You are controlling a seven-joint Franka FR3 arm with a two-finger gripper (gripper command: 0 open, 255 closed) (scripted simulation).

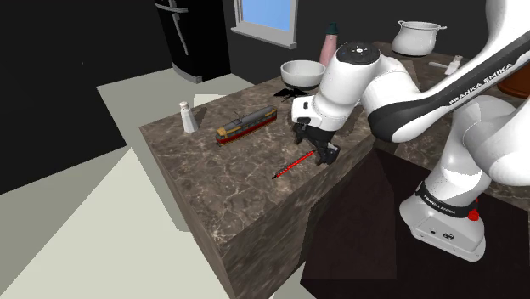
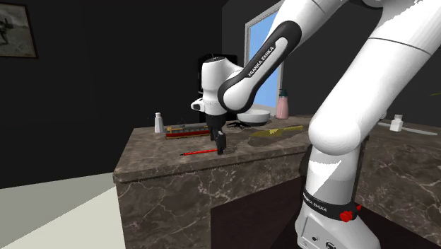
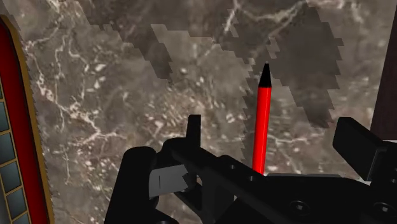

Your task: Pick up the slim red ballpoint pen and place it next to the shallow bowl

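Shoulder: red pen [image 1: 293, 164] lies flat on the marble counter [image 1: 212, 195] near the toy train [image 1: 245, 125], with the gripper [image 1: 325, 155] at the pen end away from the train.
Second exterior: pen [image 2: 198, 151] beside train [image 2: 185, 129], gripper [image 2: 220, 148] low over it.
Wrist: gripper [image 3: 272, 130] wide, pen [image 3: 261, 127] between the fingers and unclasped, train [image 3: 13, 127] off to the side.

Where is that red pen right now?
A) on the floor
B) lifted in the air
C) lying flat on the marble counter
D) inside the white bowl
C: the red pen lies flat on the marble counter.
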